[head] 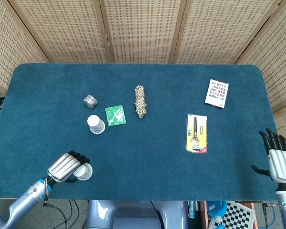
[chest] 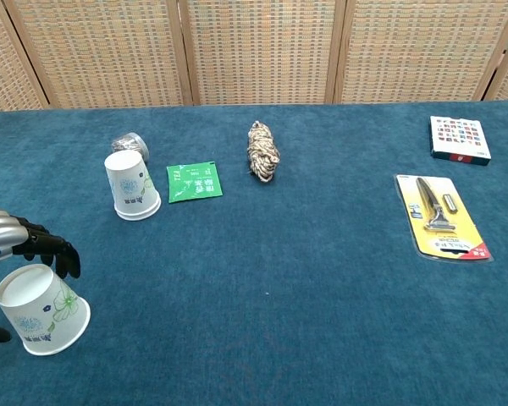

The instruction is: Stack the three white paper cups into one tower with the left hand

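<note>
Bench (head: 148,157), blue cloth. Left hand (head: 66,167): at the near-left edge, fingers curled over the near cup (head: 83,171), which stands upside down; whether it grips cannot be told. Far cup (head: 96,124): upside down, further in, just beside the green tea sachet (head: 115,115). Third cup: not seen. Right hand (head: 279,161): near-right corner, fingers spread, holding nothing.
</note>
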{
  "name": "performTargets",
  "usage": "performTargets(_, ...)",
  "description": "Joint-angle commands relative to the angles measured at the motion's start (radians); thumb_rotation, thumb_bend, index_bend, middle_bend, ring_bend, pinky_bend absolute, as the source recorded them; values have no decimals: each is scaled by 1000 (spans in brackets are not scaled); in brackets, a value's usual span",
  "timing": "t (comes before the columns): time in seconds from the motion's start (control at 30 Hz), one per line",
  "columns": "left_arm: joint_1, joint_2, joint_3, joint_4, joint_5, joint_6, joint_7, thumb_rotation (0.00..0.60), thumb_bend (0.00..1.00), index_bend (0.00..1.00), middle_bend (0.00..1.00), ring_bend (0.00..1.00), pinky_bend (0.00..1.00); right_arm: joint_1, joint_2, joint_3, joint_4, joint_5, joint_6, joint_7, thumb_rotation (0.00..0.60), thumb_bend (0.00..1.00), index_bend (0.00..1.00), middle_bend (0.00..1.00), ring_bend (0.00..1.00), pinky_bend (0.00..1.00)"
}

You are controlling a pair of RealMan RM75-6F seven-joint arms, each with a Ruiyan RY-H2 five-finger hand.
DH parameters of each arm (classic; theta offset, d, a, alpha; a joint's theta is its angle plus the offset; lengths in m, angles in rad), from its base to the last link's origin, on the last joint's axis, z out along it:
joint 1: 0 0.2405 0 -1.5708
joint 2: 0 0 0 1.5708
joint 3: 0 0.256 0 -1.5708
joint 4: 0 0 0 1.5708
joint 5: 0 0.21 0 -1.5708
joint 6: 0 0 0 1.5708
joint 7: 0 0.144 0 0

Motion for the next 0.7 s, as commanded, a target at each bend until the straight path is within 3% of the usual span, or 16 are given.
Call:
performTargets(0.03,7,-9,-5,6,-4,8,12,600,143,384,433,375,362,0,1,0,0,1,0,2,600,0,0,0,0,0)
performTargets(0.2,14,-28,-10,17,3,30,11,600,142,435,479,406,362,-1,4,1,-1,1,0,6,600,0,0,0,0,0)
performTargets(0.53,4,2,-24,-7,24,62,-52,600,142,436,481,407,362,0,2,-2,-1,2,-4,-1,600,0,0,0,0,0)
performTargets(0.7,-36,91,-122,-106,3,114,-104,600,143,435,481,407,362,2,0,-3,-2,4,-9,-4,600,0,0,0,0,0)
